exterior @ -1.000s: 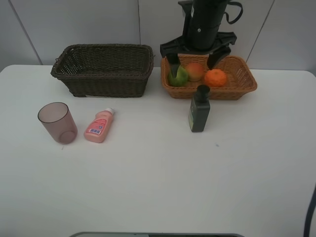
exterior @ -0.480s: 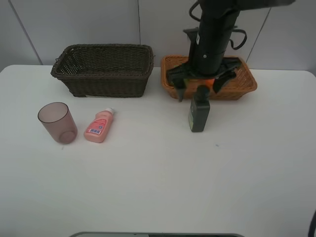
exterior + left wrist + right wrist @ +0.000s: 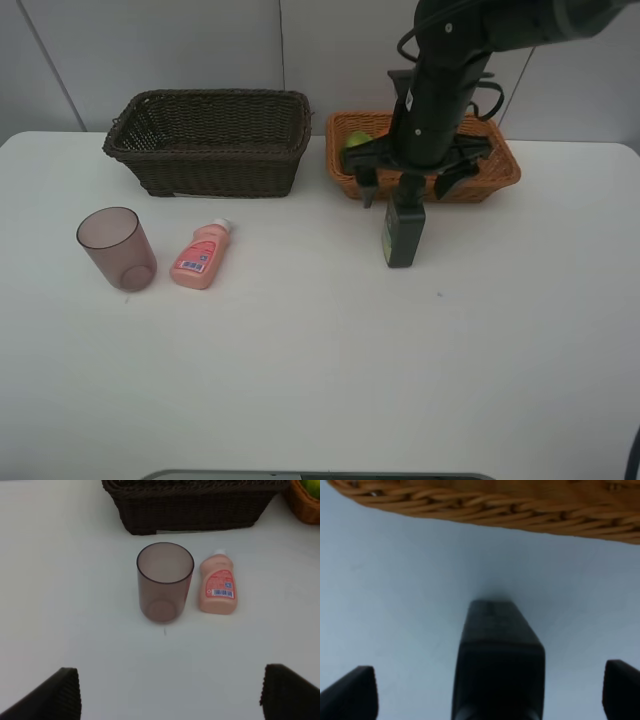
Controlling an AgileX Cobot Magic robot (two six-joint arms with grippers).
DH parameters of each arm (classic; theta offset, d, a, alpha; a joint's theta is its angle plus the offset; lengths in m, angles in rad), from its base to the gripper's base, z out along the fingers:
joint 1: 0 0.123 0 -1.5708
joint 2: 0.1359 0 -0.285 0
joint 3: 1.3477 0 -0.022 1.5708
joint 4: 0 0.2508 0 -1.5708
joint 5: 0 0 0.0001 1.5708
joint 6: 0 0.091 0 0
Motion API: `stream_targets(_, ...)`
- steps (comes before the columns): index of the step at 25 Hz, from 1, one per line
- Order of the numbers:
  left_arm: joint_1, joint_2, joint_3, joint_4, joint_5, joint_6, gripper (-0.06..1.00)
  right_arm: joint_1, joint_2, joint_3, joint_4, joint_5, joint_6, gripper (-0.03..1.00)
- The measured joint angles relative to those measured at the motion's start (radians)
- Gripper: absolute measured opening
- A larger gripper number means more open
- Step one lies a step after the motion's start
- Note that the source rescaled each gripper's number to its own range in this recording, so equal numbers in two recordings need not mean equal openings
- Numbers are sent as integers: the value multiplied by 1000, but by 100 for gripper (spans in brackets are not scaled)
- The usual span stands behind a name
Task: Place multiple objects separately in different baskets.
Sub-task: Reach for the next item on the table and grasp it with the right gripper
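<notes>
White table (image 3: 300,380); green fruit (image 3: 356,140) lies in the far-right tan basket (image 3: 500,172); right gripper (image 3: 403,188), jaws spread, straddles the upright dark bottle (image 3: 404,232) just near of it; cup (image 3: 117,248) and pink bottle (image 3: 201,256) lie left, unbasketed; left gripper (image 3: 172,692) spread, holding nothing.

High camera overlooks the table (image 3: 320,380); left wrist shares the 9 o'clock cup (image 3: 117,248), right wrist, closer, the 3 o'clock dark bottle (image 3: 404,232).

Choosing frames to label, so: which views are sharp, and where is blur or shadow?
Exterior high: even light, sharp, faint shadows under the mauve cup and pink bottle. Left wrist: both crisp, no glare. Right wrist: dark green bottle too close, blurred; tan basket weave sharper.
</notes>
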Motion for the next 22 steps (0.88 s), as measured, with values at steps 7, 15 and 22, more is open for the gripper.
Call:
stream_targets(7, 0, 0, 0, 0, 0, 0, 92, -9, 0, 47, -10, -50, 23, 100)
stream_targets(15, 0, 0, 0, 0, 0, 0, 92, -13, 0, 78, -16, -74, 54, 86)
stream_targets(22, 0, 0, 0, 0, 0, 0, 92, -13, 17, 79, -15, -88, 55, 9)
